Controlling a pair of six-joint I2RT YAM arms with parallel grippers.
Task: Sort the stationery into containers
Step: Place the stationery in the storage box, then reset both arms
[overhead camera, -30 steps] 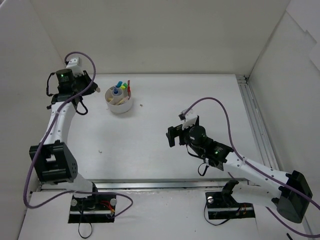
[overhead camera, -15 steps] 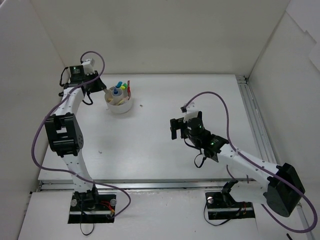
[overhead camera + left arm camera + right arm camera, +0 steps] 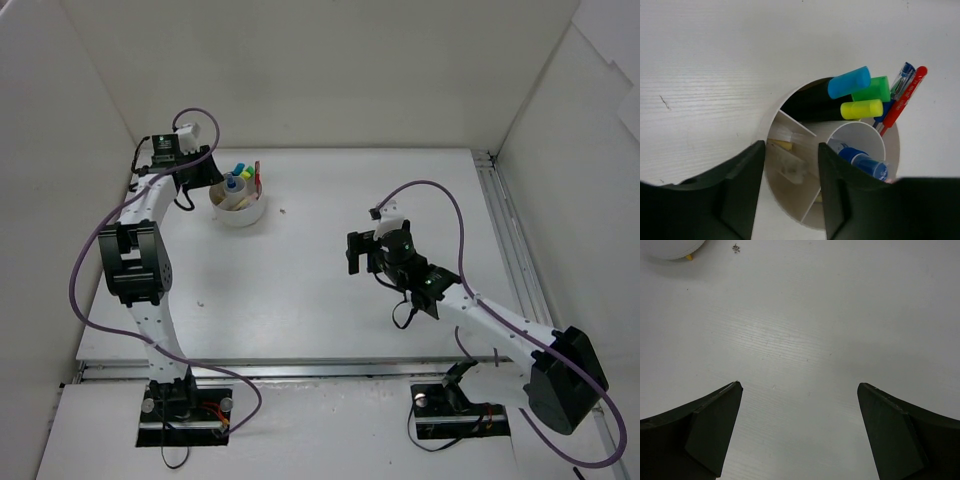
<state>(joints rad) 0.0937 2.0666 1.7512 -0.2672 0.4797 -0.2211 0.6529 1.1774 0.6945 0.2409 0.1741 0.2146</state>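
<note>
Table (image 3: pixel 300 290), white bowl (image 3: pixel 240 214) at its far left. Right gripper (image 3: pixel 797 405) spread wide, well apart from it. Left gripper (image 3: pixel 790 155) over bowl, jaws parted, pinching nothing. Eraser (image 3: pixel 790 169) lies in compartment beneath; best lift straight, clear of highlighters (image 3: pixel 850 82)

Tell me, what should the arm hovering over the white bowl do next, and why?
Probably lift the left pincer straight up, away from the bowl. Its fingers stand apart with nothing gripped between them, and a pale piece lies in the compartment right below, so that drop looks done. Rising straight should avoid knocking the highlighters and pens leaning alongside.
</note>
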